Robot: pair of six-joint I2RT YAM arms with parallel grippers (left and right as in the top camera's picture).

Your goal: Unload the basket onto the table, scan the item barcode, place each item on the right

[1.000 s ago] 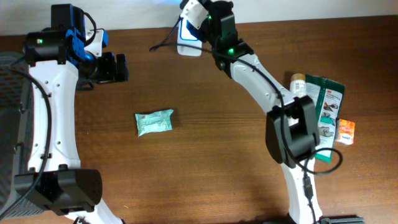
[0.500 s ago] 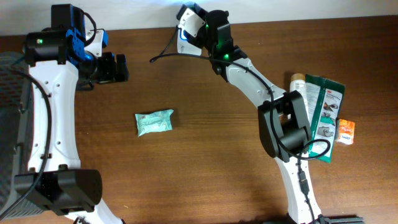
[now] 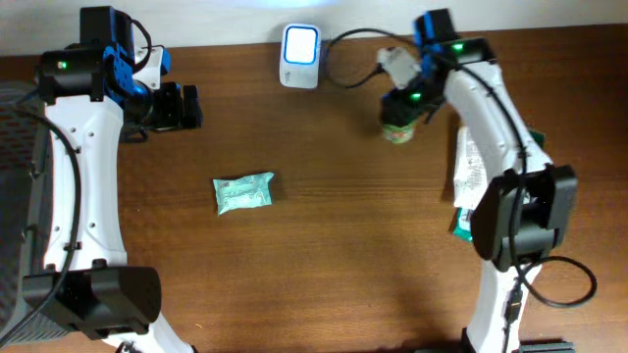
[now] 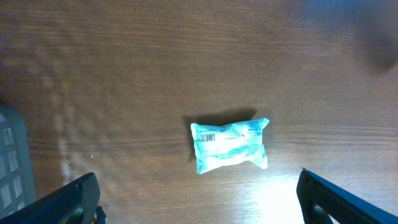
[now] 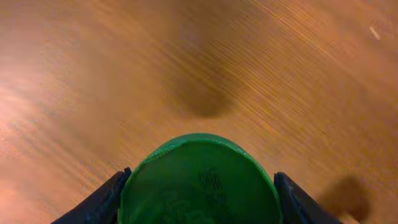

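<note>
The right arm (image 3: 486, 108) is stretching across the worktop (image 3: 324, 255), right fingers (image 5: 99, 199) clamping a round green-lidded jar (image 3: 397, 127) near the white scanner (image 3: 300, 44) with its blue-lit face. The left arm (image 3: 74, 167) is hovering, left fingers (image 4: 68, 199) spread wide, over a teal packet (image 4: 230, 144) showing its barcode. Counting now: two arms, one scanner, one jar, two packets.

You have a dark brown wood-grain table (image 3: 334, 255) before you, with a pale wall (image 3: 549, 12) along its far edge and a grey ribbed surface (image 4: 9, 162) beyond its left edge.
</note>
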